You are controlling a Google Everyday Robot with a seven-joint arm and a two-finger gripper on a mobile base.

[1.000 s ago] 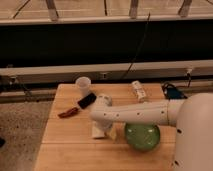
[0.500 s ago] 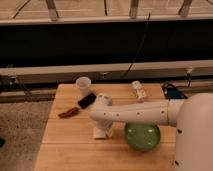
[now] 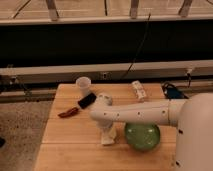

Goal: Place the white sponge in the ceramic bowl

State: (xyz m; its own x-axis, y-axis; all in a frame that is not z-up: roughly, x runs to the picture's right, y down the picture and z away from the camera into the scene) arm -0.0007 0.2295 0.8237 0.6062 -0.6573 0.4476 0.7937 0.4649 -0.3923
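While tool point(image 3: 107, 131) hangs over white sponge point(image 3: 108, 140), beside ceramic bowl point(image 3: 142, 136), opening cannot be told

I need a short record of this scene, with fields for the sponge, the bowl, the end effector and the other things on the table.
sponge: white sponge on the wooden table, left of the bowl, not in it
bowl: green ceramic bowl near the table's right edge
arm: end effector points down, right above the sponge
others: translucent cup, black phone, white bottle, farther back
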